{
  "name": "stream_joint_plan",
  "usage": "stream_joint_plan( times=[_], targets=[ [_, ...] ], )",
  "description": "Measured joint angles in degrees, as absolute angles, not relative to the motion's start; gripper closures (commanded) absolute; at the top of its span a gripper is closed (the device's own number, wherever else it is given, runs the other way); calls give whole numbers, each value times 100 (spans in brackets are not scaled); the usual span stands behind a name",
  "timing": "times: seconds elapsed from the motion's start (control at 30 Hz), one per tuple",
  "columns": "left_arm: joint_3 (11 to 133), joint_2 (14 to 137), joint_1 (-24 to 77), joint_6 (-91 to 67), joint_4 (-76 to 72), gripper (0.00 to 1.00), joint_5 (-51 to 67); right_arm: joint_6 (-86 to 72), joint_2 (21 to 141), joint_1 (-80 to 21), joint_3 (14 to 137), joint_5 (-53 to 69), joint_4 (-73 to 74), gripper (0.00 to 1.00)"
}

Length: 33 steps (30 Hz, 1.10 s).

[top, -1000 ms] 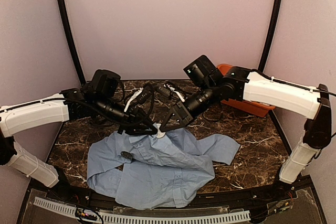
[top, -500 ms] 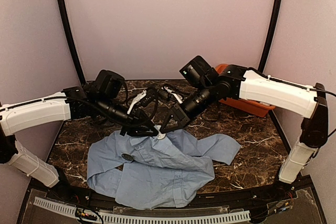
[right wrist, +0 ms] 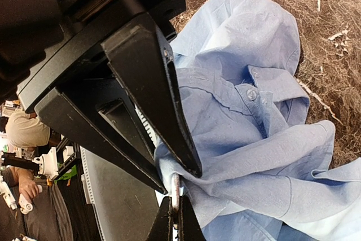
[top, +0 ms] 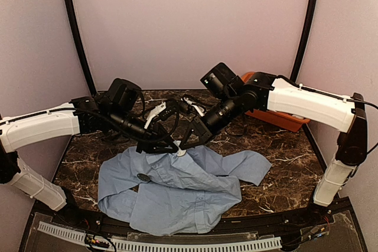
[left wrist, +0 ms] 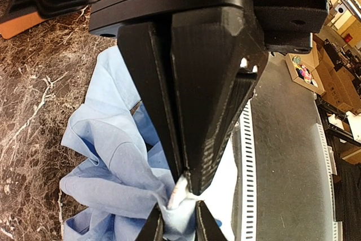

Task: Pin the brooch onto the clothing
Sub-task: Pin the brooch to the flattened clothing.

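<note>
The light blue shirt (top: 177, 187) lies crumpled on the dark marble table. A small dark round brooch (top: 143, 177) lies on its left part. My two grippers meet tip to tip over the shirt's far edge. My left gripper is shut on a raised fold of the shirt (right wrist: 242, 139), the cloth bunched between its jaws (right wrist: 179, 180). My right gripper is shut, and its tips (left wrist: 189, 182) pinch a thin pale silvery piece (right wrist: 176, 187), seen edge-on and pressed against that fold. The left fingertips (left wrist: 153, 227) show at the bottom of the left wrist view.
An orange-red item (top: 277, 116) lies at the back right behind the right arm. Dark cables (top: 177, 101) lie at the back middle. A white slotted rail (top: 177, 245) runs along the table's near edge.
Both grippers have stayed joined at the shirt's far edge, and the right arm has shifted slightly left. The dark disc has drifted slightly toward me with the cloth.
</note>
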<state>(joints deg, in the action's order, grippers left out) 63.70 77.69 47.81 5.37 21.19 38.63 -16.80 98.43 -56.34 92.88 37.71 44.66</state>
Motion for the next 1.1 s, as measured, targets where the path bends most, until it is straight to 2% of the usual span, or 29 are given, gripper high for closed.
stream_joint_plan(
  times=[1.1],
  targets=[
    [6661,7863,5201,945,2674,81,2899,-1804,9883,-5666,9321,3721,4707,100]
  ],
)
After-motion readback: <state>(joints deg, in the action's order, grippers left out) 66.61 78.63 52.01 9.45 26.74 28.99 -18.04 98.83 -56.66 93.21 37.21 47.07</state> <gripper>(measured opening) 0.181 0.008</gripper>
